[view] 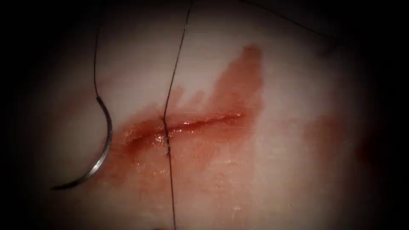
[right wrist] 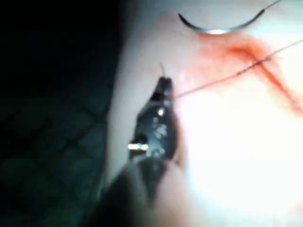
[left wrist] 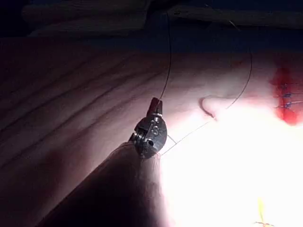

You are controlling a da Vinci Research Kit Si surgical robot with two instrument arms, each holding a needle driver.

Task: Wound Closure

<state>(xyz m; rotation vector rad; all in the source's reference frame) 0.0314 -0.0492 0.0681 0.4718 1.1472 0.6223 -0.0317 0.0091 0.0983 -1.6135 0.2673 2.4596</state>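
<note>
While the needle (view: 100,149) is lying free on the tissue (view: 298,170) left of the cut (view: 191,124), the thread (view: 170,89) is crossing the cut, each end effector, left (left wrist: 155,107) and right (right wrist: 164,85), clenching the thread.

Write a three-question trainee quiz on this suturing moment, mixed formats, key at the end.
1. True or false: the needle lies free on the tissue, left of the cut.
2. The left tool is shut on: A) needle B) thread C) tissue
3. Fill in: the right tool holds the ____.

Key: 1 true; 2 B; 3 thread
</note>
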